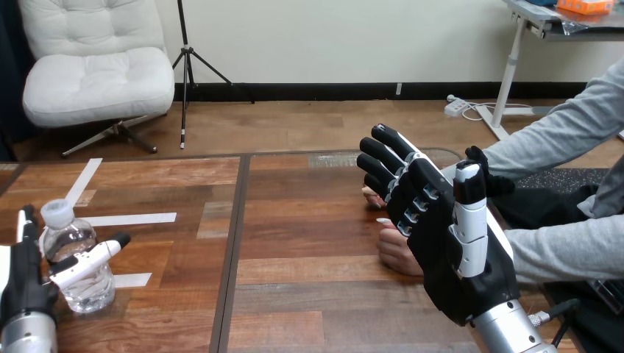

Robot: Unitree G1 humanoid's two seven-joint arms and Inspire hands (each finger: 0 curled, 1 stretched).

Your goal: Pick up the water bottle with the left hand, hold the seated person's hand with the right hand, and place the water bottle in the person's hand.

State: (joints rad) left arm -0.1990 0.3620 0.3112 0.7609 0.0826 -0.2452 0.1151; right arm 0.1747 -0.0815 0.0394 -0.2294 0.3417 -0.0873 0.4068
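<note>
Left hand of mine is open, its straight thumb across the front of the clear plastic water bottle with white cap, which stands upright on the brown wooden table. My right hand is open too, raised with straight fingers just before the person's hand, which rests on the table.

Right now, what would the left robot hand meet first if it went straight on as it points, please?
Probably the water bottle, standing between thumb and fingers of the left robot hand; depth is unclear.

Head camera, downward (over table)
</note>
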